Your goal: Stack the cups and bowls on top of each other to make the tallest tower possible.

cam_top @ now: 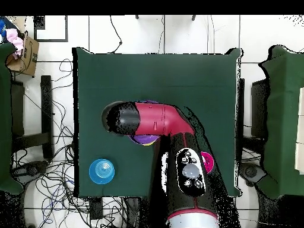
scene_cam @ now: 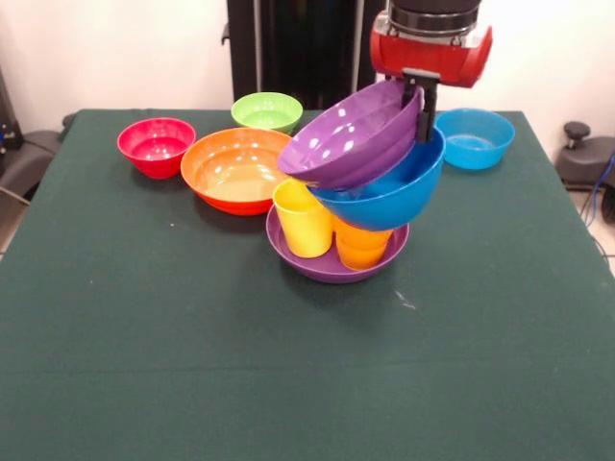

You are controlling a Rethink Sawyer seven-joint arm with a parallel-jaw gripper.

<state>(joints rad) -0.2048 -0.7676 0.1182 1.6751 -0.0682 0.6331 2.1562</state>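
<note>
Tower (scene_cam: pixel 356 192): below the claw; base purple bowl (scene_cam: pixel 288 252) holds two cups (scene_cam: pixel 304 219), with a blue bowl (scene_cam: pixel 396 197) tilted on them.
Claw (scene_cam: pixel 419 101): closed on the top purple bowl's (scene_cam: pixel 351 134) right rim.
Handling: probably light, stiff, slippery; grip by the rim.
Spare bowls (scene_cam: pixel 235 168): beyond, on the surface (scene_cam: pixel 144 336).

I can read no text, label, brand, number or sign in either view. My arm's red and black casing (scene_cam: pixel 431 50) at the upper right of the front view shows no lettering, and the bowls, cups and green table (scene_cam: pixel 192 336) carry none that I can make out.
</note>
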